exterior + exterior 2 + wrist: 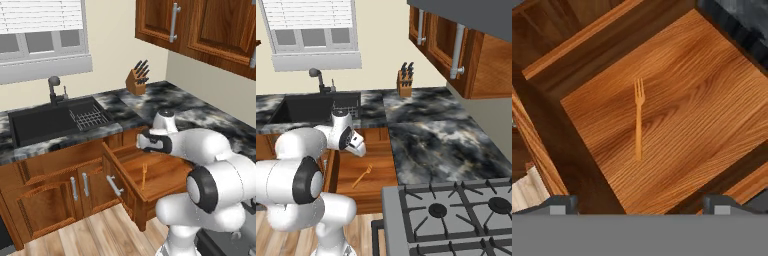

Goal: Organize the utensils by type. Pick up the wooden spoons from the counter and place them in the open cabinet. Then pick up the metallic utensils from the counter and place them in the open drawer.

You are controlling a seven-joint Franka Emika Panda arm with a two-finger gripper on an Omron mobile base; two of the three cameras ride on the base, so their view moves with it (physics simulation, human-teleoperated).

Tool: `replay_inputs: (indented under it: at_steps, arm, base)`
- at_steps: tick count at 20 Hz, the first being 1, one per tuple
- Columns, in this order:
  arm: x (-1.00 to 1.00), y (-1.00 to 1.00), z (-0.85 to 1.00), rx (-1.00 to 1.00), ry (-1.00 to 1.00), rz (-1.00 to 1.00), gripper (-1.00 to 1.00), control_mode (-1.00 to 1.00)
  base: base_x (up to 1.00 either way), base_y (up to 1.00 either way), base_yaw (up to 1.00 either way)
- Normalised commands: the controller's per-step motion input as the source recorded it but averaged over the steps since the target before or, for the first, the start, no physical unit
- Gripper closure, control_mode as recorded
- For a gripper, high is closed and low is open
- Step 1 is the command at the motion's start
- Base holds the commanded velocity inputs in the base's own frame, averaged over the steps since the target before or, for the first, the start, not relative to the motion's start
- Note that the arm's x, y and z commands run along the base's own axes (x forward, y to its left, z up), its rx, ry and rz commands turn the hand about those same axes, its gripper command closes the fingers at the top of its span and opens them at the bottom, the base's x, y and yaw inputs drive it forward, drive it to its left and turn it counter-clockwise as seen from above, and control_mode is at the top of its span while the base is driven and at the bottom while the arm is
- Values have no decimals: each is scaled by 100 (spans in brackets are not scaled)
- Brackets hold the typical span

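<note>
An orange-brown wooden fork-tined utensil (638,120) lies flat on the floor of the open drawer (687,100), free of any grip. It also shows as a thin orange stick (144,176) inside the drawer (116,172), and from the right (362,176) on the drawer's light wood lining (373,150). My gripper (640,204) hangs above the drawer, pointing down at the utensil, open and holding nothing. The marble counter (431,130) beside the drawer carries no utensil. The metallic utensils and the open cabinet are out of view.
A black sink (40,122) with a dish rack (89,117) and faucet (54,87) lies left of the drawer. A knife block (136,80) stands at the back. Shut upper cabinets (175,20) hang above. A stove (456,215) is at the near right.
</note>
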Motion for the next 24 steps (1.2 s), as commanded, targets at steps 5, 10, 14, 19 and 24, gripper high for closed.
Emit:
replay_inputs:
  at_steps: [5, 10, 14, 19, 24]
  arm:
    - [-72, 0, 70, 0, -3, 0, -100, -100]
    - [-73, 0, 48, -5, 0, 0, -100, -100]
    - [-59, 0, 34, -4, 0, 0, -100, -100]
    - [-41, 0, 17, 0, 0, 0, -100, -100]
    - [0, 0, 0, 0, 0, 0, -100, -100]
  base:
    - [0, 0, 0]
    - [0, 0, 0]
    - [0, 0, 0]
    - [0, 0, 0]
    - [0, 0, 0]
